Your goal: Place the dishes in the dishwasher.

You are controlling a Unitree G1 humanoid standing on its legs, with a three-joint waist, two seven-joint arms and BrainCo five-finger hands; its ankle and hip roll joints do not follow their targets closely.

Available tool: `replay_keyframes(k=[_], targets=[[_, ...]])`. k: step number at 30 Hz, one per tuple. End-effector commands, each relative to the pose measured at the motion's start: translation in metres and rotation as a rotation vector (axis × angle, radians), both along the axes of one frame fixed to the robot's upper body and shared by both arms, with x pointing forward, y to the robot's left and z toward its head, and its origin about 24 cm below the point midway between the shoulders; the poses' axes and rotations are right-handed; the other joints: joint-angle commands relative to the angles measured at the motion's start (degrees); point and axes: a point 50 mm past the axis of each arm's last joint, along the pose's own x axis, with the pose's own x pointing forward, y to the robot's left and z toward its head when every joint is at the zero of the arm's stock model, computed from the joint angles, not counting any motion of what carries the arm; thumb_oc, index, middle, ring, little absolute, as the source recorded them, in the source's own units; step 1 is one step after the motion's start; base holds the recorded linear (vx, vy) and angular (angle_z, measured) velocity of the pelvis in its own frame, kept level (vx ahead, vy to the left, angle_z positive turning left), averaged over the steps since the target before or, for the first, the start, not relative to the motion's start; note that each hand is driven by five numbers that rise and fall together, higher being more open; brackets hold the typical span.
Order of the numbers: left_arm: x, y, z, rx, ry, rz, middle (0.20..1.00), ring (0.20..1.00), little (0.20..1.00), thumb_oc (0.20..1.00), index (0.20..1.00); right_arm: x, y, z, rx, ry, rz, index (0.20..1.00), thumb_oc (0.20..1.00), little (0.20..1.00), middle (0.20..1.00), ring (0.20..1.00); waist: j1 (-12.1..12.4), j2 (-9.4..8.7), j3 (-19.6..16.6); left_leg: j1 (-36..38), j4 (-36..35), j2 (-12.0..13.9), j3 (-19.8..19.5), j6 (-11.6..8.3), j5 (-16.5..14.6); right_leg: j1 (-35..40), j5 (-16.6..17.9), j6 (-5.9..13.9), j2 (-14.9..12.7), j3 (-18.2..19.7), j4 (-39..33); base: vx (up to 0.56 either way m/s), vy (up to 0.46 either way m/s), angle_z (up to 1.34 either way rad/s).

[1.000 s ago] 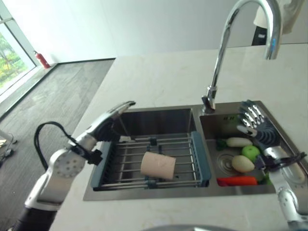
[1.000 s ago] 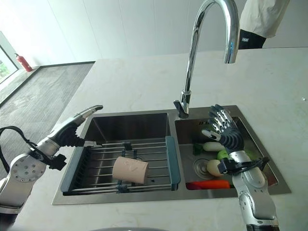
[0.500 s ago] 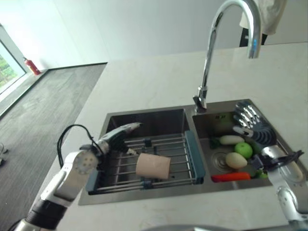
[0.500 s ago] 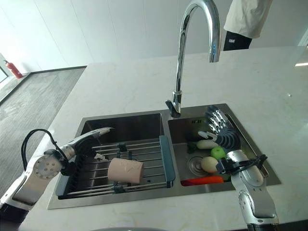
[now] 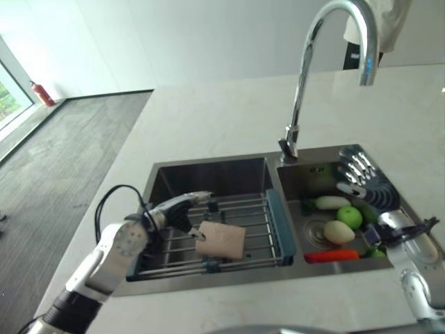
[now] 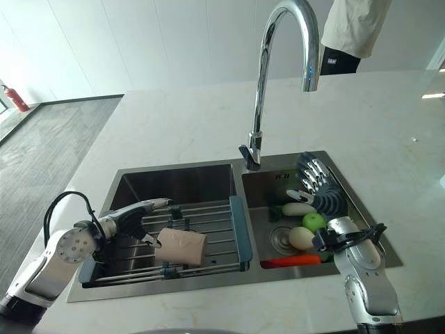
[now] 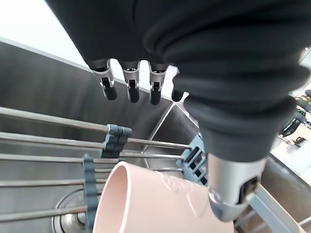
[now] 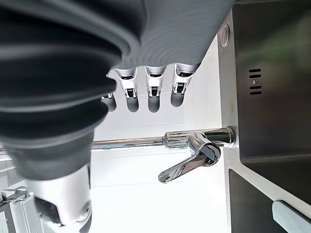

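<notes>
Cup position: the pink cup lies on its side on the wire drying rack that spans the left basin of the sink, open mouth toward my left hand.

Left hand: my left hand is over the rack just beside the cup's rim; in the left wrist view my fingers are straight above the cup and my thumb reaches down alongside the cup wall. Nothing gripped yet. I cannot tell whether the thumb touches the cup.

Right hand: my right hand hangs over the right basin, fingers extended and loose, holding nothing.

Right basin contents: a white radish, a green apple, a pale potato-like vegetable and a carrot around the drain.

Risk 1: the cup is round and lies on parallel bars; a push from my fingertips before the thumb closes would likely roll it away along the rack.

Risk 2: a shallow pinch on the rim alone could let it tip out and drop onto the rack or into the basin below.

Risk 3: the grey clips on the bars sit near my fingertips; fingers could snag there.

Hidden: the cup's underside and any handle; the basin floor under the rack is only partly seen.

Not located: the dishwasher; I cannot judge the carry path.

Background: a person stands beyond the counter, cut off by the frame edge, behind the tap.
</notes>
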Motion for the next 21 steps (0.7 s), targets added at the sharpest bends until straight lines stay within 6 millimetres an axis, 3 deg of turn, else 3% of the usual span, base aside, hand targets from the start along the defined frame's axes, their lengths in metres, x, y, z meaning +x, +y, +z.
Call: replay_keyframes(k=[1, 21], targets=[[0.007, 0.002, 0.025, 0.072, -0.13, -0.033, 1.0, 1.0, 1.0, 1.0, 1.0, 0.01, -0.001, 0.038, -0.047, -0.182, 0.019, 1.0, 1.0, 1.0, 1.0, 1.0, 0.1, -0.32, 0.8, 4.7, 0.4, 0.9, 7.0, 0.34, -8.3, -0.6, -2.3, 1.01, 1.3, -3.4, 0.0, 0.0, 0.0, 0.0], [0.008, -0.005, 0.01, 0.139, -0.109, -0.042, 1.0, 1.0, 1.0, 1.0, 1.0, 0.009, 0.003, 0.038, -0.05, -0.189, 0.029, 1.0, 1.0, 1.0, 1.0, 1.0, -0.7, -0.67, 0.8, 4.8, 0.4, 0.8, 7.5, 0.67, -8.5, -0.8, -2.2, 1.02, 1.6, -2.7, 0.0, 0.0, 0.0, 0.0]])
